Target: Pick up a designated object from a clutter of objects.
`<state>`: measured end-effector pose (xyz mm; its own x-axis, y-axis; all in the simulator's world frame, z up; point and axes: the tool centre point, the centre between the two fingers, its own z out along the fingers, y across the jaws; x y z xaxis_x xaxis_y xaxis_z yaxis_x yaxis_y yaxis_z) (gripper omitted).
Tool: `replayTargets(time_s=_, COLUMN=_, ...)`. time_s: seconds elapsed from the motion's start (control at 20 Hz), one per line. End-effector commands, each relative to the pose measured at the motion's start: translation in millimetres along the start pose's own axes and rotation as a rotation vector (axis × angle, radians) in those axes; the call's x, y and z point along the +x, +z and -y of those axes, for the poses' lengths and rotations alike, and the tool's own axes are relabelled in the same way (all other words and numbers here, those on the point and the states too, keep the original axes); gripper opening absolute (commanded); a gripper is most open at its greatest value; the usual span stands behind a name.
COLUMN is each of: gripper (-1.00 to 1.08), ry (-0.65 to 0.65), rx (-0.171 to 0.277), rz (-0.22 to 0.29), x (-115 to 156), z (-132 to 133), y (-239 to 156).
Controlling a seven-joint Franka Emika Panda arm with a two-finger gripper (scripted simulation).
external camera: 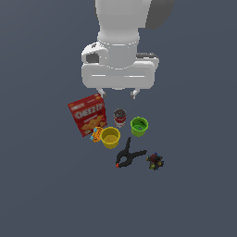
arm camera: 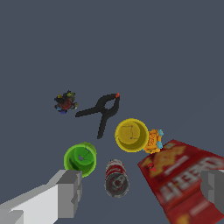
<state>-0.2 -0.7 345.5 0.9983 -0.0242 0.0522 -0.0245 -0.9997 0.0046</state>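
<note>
The designated object [external camera: 155, 161] is a small dark speckled lump lying apart at the exterior view's right end of the clutter of objects; in the wrist view the designated object [arm camera: 65, 102] sits beside the black clamp [arm camera: 101, 112]. My gripper [external camera: 117, 94] hangs open high above the red-white can [external camera: 120, 117], holding nothing. In the wrist view my gripper [arm camera: 141, 189] shows one grey finger [arm camera: 70, 193] near the green cup [arm camera: 80, 159] and the other finger [arm camera: 214, 187] over the red cracker box [arm camera: 186, 179].
A yellow cup [external camera: 110, 137] stands between the cracker box [external camera: 87, 114] and the clamp [external camera: 129, 155]. A small orange item [external camera: 96, 134] lies against the yellow cup. The green cup [external camera: 139, 126] stands beside the can. All rest on a plain dark grey floor.
</note>
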Motion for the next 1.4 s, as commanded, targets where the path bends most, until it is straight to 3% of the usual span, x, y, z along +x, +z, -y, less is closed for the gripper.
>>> replayTargets(time_s=0.0, gripper=1.0, ry=0.0, rx=0.0, rz=0.0, x=0.0, z=0.0, y=0.0)
replayTargets(time_s=0.5, gripper=1.0, ry=0.028, rx=0.015, rz=0.06, x=-14.0, z=-8.2, y=11.9)
replayTargets(time_s=1.35, gripper=1.0, ry=0.137, rx=0.016, rz=0.061, x=3.7, z=7.8, y=31.3)
